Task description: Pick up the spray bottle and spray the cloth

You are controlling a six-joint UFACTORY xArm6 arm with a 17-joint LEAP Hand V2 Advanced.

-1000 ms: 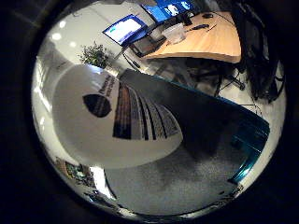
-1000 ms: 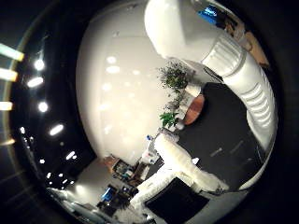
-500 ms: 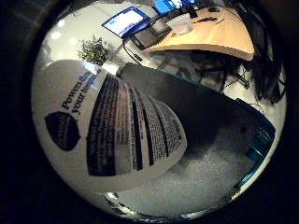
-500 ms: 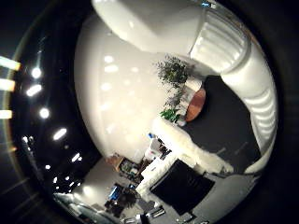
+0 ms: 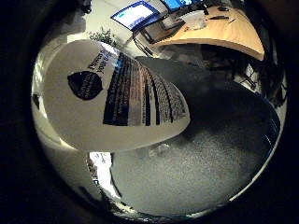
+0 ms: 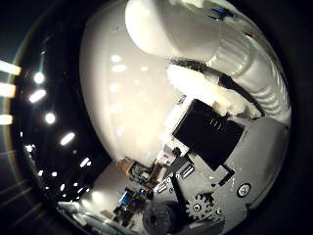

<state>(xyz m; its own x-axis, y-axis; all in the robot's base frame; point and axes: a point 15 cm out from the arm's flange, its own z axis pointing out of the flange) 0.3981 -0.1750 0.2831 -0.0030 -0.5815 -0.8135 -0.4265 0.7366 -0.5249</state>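
Observation:
The white spray bottle (image 5: 117, 102) with a dark printed label lies very close to my palm and fills much of the little finger side view. The thumb side view shows its rounded shoulder and ribbed white collar (image 6: 244, 54). My right hand (image 6: 215, 156) shows there as a black block, grey plates and a small gear, with a finger curled in against the bottle below the collar. I cannot make out the cloth in either view.
Under the bottle lies a grey speckled surface (image 5: 201, 172) with a darker area (image 5: 224, 102) beyond it. Farther off stand a curved wooden desk (image 5: 224, 32), lit monitors (image 5: 133, 14) and a potted plant (image 5: 105, 35). Ceiling lights (image 6: 36, 95) show in the thumb side view.
The bottle has grown larger in both views as my palm closed in on it. A finger has curled into the thumb side view against the bottle's neck.

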